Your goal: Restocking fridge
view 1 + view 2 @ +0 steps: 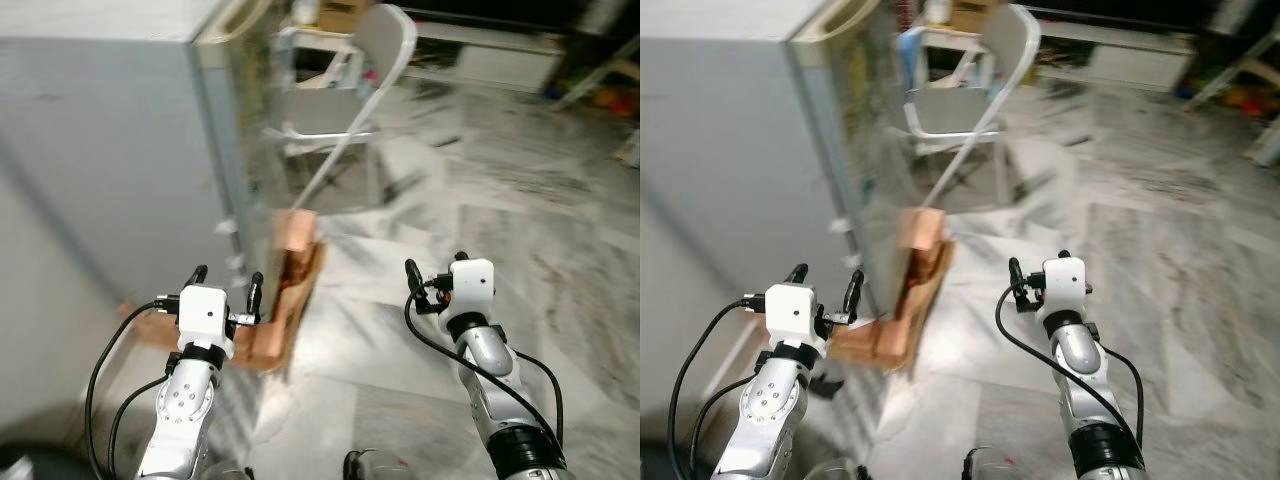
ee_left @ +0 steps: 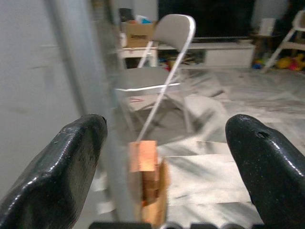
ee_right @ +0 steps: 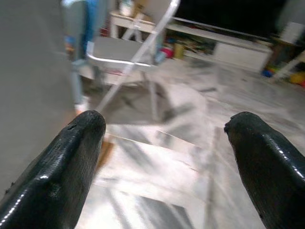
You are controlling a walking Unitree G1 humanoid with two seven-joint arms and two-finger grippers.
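A tall grey fridge [image 1: 100, 150] fills the left side, its door edge turned towards me. Reddish-brown blocks on a wooden board lie under the fridge's lower corner. My left gripper [image 1: 227, 277] is raised just in front of the blocks, open and holding nothing. In the left wrist view the blocks lie straight ahead between the fingers [image 2: 71, 162]. My right gripper [image 1: 436, 263] is held over bare floor to the right of the blocks, open and empty. The picture is blurred.
A grey folding chair [image 1: 345, 90] stands just beyond the blocks, close to the fridge. A low white cabinet [image 1: 500, 55] runs along the far wall, with toys [image 1: 600, 95] at the far right. Marbled floor [image 1: 500, 190] spreads open to the right.
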